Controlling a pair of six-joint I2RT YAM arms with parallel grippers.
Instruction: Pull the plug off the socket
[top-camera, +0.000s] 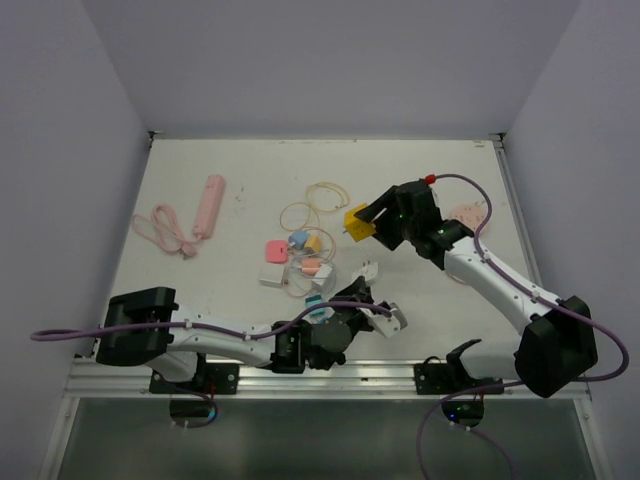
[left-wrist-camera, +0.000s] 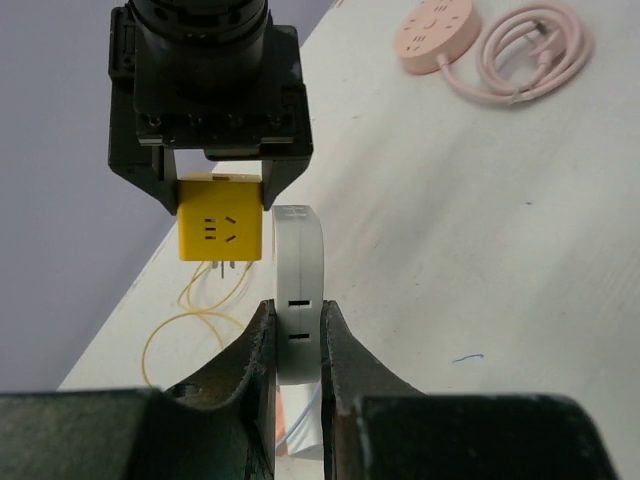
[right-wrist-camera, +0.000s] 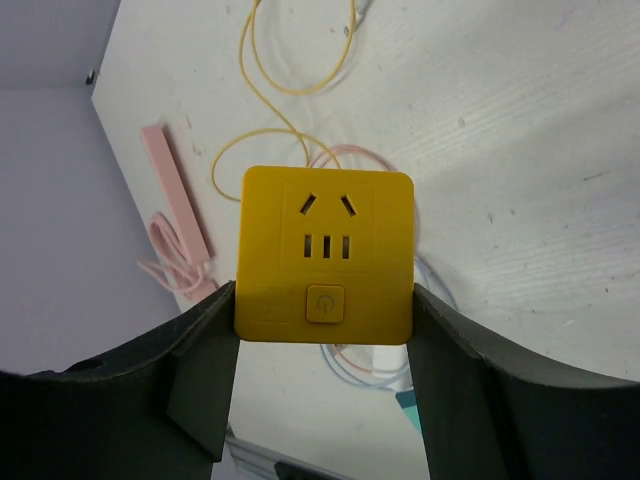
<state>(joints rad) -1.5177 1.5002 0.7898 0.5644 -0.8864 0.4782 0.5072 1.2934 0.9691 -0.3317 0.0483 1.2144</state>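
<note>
My right gripper (top-camera: 368, 222) is shut on a yellow cube socket adapter (top-camera: 357, 222) and holds it above the table; in the right wrist view the cube (right-wrist-camera: 327, 255) fills the space between the jaws (right-wrist-camera: 325, 305). My left gripper (top-camera: 368, 288) is shut on a white rounded socket piece (left-wrist-camera: 297, 280) with two slots. In the left wrist view the yellow cube (left-wrist-camera: 220, 230) hangs just left of the white piece. Its metal prongs (left-wrist-camera: 226, 266) are bare and outside any slot. The two pieces are apart.
A long pink power strip (top-camera: 209, 207) with its cord lies at the back left. A round pink strip (left-wrist-camera: 432, 32) with a coiled cord lies at the right. Yellow cable loops (top-camera: 315, 205) and a pile of small adapters (top-camera: 297, 258) lie mid-table.
</note>
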